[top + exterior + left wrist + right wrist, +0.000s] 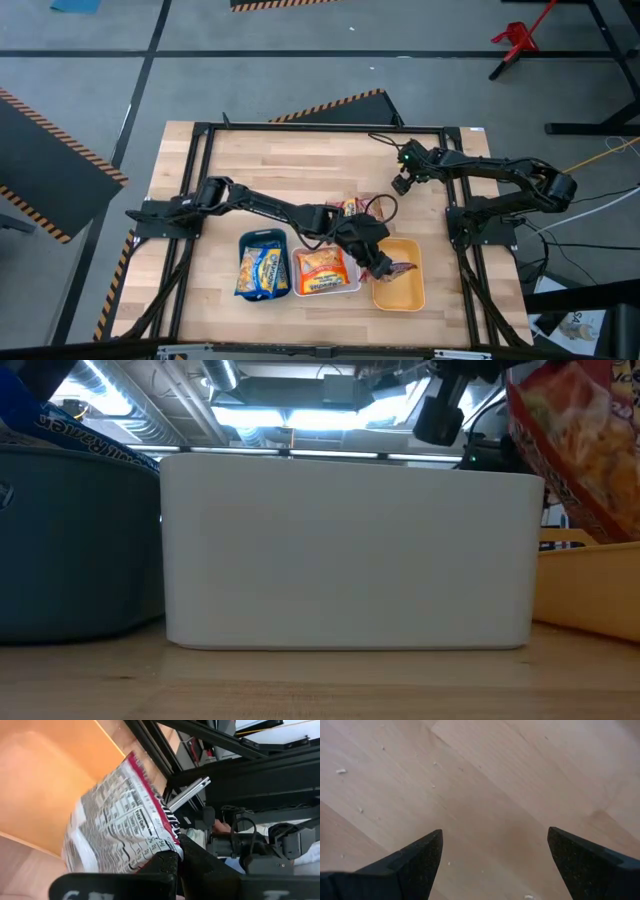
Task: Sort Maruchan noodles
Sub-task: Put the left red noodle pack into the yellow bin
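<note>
My left gripper (383, 268) is shut on a dark red Maruchan noodle packet (402, 268) over the orange tray (410, 295). In the left wrist view the packet (115, 825) shows its printed white back and red edge. Blue packets (262, 270) lie in the teal tray (262, 238). An orange packet (322, 268) lies in the white tray (325, 292). Another packet (351, 207) lies flat on the table behind the trays. My right gripper (401, 185) hangs open over bare wood at the far right, and its fingers (420, 855) have nothing between them. My left gripper pinches the packet's sealed end, near a corner (161, 845), between its two fingers. The fingers come from the table's left, slanting down. The packet (570, 440) is lifted and tilted over the orange tray (590, 590), its free end away from the gripper.
The three trays stand side by side along the table's near edge, teal on the left, white (350, 550) in the middle and orange on the right. A black frame (205, 135) runs round the tabletop. A cable (385, 207) loops behind the trays. Bare wood lies across the far half.
</note>
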Motion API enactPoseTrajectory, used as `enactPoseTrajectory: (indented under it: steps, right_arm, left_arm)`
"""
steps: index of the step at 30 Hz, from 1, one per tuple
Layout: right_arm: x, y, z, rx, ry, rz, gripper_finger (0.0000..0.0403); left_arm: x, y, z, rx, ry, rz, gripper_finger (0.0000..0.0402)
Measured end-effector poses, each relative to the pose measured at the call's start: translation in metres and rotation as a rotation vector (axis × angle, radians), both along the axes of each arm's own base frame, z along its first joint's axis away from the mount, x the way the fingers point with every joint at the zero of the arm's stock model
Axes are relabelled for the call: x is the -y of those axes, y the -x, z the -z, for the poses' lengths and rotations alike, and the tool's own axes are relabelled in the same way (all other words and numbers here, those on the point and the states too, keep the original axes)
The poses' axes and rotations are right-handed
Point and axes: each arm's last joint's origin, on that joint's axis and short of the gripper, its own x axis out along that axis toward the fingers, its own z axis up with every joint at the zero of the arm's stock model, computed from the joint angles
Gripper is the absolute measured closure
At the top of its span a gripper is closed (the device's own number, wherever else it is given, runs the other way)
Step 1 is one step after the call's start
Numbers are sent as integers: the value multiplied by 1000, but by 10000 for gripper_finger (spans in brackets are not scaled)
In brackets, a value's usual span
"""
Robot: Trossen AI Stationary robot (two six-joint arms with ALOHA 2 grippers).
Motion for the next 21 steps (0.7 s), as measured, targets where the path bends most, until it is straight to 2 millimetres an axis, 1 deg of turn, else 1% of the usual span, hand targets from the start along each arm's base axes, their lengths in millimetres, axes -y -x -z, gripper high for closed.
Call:
enactPoseTrajectory:
  steps: [13,16,21]
  right_arm:
    - [1,-2,-1,20,15,0,56]
    - [1,-2,-1,22,17,0,56]
    - [2,-2,-1,27,20,0,56]
  left_arm:
    - [0,1,0,-32,75,37,401]
    - [-4,0,-1,-41,91,28,401]
    - [-10,-6,-22,24,98,15,401]
